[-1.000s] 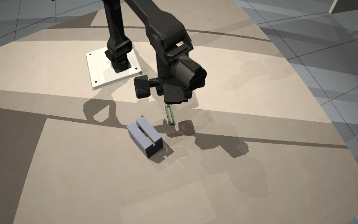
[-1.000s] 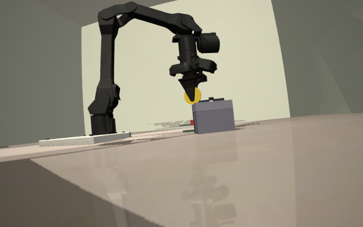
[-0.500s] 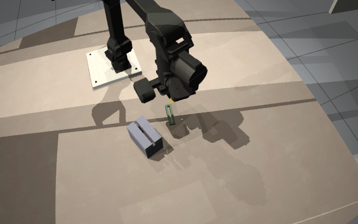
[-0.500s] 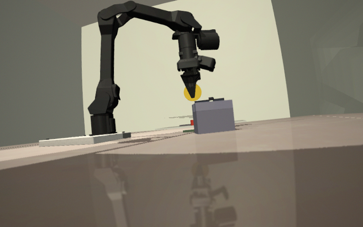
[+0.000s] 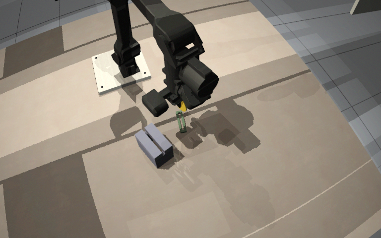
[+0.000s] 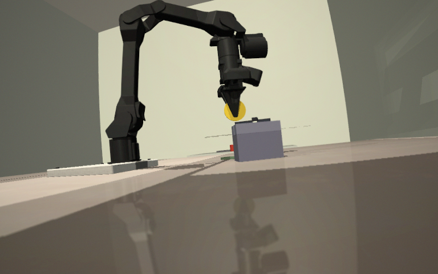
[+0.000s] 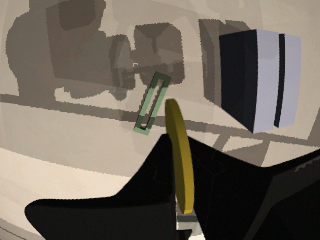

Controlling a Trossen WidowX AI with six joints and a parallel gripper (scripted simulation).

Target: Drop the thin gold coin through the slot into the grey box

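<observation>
The coin (image 5: 183, 105) (image 6: 230, 111) (image 7: 180, 157) looks smooth, like yellow metal; the box (image 5: 151, 140) (image 6: 258, 142) (image 7: 266, 80) like matt plastic; the tabletop (image 5: 281, 173) (image 6: 181, 226) (image 7: 65, 155) smooth, glossy enough to mirror the arm (image 5: 171, 30) (image 6: 129, 67).

Pale cream wall (image 6: 284, 71), grey side walls (image 6: 48, 80) (image 6: 387, 64), grey tiled floor (image 5: 331, 56)
</observation>
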